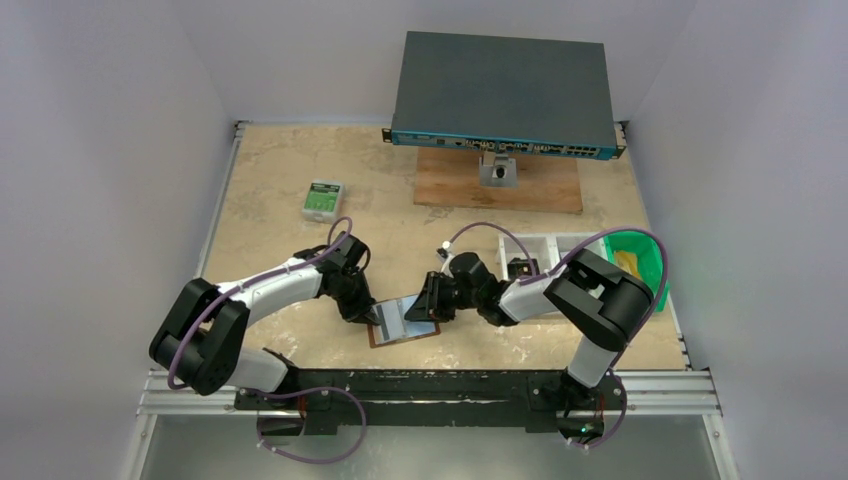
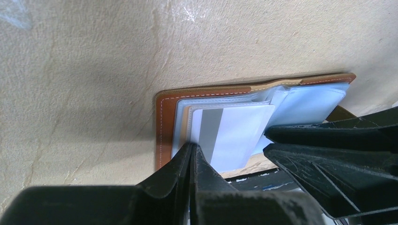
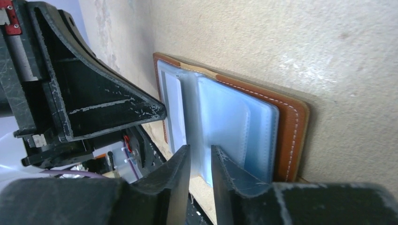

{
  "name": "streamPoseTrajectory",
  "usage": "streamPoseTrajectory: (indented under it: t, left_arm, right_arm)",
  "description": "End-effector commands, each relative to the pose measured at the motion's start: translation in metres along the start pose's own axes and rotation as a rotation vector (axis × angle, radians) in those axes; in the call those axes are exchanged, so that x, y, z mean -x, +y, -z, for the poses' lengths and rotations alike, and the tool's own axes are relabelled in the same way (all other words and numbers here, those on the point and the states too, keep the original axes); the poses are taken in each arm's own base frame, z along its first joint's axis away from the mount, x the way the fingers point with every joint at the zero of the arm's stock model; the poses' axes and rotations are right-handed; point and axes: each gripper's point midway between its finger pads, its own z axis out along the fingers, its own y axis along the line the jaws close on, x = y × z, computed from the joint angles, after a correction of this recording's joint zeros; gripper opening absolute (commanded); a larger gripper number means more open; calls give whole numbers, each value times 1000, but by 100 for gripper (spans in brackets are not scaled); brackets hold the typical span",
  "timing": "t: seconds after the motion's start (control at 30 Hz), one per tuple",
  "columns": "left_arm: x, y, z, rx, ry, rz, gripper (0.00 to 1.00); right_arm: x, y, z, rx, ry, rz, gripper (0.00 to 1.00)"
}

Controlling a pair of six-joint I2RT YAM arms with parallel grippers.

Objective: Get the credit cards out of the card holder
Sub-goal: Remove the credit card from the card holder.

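left gripper [image 2: 192, 147] pinched shut against the card holder [image 2: 164, 123]; right gripper [image 3: 201, 153] narrowly parted.

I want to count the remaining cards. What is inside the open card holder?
Bluish clear sleeves fill the card holder. One white card with a grey stripe shows. Whether the other sleeves hold cards is hidden: they overlap, and the right fingers cover part.

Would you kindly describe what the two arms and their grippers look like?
The left arm and right arm have white links between bulky black joints, with purple cables looping along them. The left gripper and right gripper have black, scuffed, wedge-shaped fingers.
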Motion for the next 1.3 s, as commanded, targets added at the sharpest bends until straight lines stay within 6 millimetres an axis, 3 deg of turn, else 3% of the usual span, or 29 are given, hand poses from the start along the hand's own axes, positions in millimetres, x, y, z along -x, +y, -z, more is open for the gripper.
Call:
streamPoseTrajectory:
  t: [0.0,0.5,0.77,0.87,1.03,1.27]
  left_arm:
    - [2,60,-15,238,-52,3,0]
    - [2,57,-16,232,-45,-3,0]
    - [2,57,-18,230,-39,-2,0]
    - [2,56,-18,229,-39,-2,0]
    - [2,58,-17,234,-40,-4,0]
    - [1,64,-17,258,-44,-4,0]
  right_arm:
    - [6,5,-4,4,-9,43,27]
    - [3,14,-14,39,29,58,29]
    - [-10,24,-24,51,66,85,26]
    - [-12,20,-24,44,68,76,23]
    - [-13,18,-20,43,65,55,6]
    - [-10,11,-13,37,30,25,0]
